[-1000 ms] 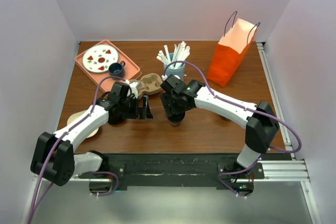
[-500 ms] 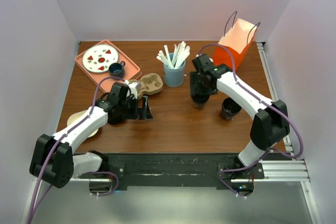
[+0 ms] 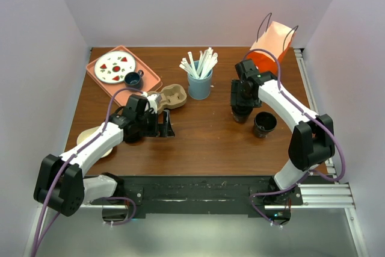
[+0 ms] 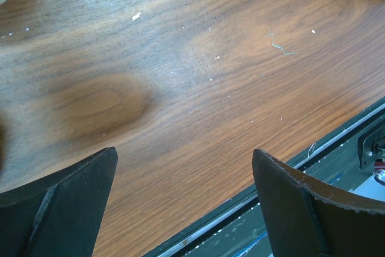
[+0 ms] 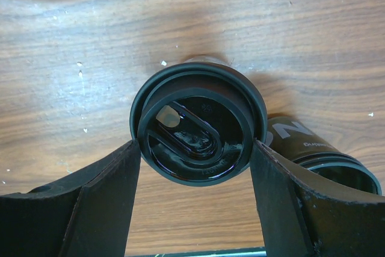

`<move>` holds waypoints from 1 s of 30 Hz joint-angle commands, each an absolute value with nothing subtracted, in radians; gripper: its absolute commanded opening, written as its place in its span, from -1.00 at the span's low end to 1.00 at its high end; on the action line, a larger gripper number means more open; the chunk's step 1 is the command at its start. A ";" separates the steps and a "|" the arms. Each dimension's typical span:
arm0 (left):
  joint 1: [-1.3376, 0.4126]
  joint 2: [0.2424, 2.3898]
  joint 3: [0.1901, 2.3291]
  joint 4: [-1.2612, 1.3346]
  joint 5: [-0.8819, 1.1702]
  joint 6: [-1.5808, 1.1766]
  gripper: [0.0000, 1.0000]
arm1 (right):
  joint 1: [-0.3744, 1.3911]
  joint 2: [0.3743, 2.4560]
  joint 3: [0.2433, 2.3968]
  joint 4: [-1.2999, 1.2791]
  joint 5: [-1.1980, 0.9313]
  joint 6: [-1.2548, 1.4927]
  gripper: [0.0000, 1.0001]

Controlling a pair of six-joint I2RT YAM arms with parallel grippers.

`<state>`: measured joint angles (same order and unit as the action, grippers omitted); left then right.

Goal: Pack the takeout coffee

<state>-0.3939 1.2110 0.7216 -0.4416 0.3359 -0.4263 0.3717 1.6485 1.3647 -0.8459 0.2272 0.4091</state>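
brown wooden tabletop (image 3: 204, 148) is seen beneath the left gripper (image 4: 183, 154), its fingers held apart, while farther back a lidded black cup (image 5: 198, 130) is clamped upright by the right gripper (image 3: 239, 112), just beside an open cup (image 3: 264, 124), with the orange bag (image 3: 277, 49) behind.

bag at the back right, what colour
The bag is orange; the top external view shows it best.

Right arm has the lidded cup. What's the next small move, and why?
Probably let go of the lidded cup: the right gripper is shut on it, the open cup sits close beside it, and the orange bag stands just behind.
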 commanded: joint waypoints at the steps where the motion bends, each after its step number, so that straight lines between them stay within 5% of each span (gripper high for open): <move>1: -0.390 1.200 0.718 -0.411 0.333 -0.411 0.98 | 0.371 1.631 1.344 -0.825 0.207 0.417 0.38; 17: -0.390 1.170 0.724 -0.419 0.327 -0.410 0.99 | 0.371 1.603 1.446 -0.908 0.218 0.437 0.83; 30: -0.390 1.132 0.730 -0.425 0.321 -0.416 0.98 | 0.356 1.627 2.013 -1.087 0.432 0.472 0.84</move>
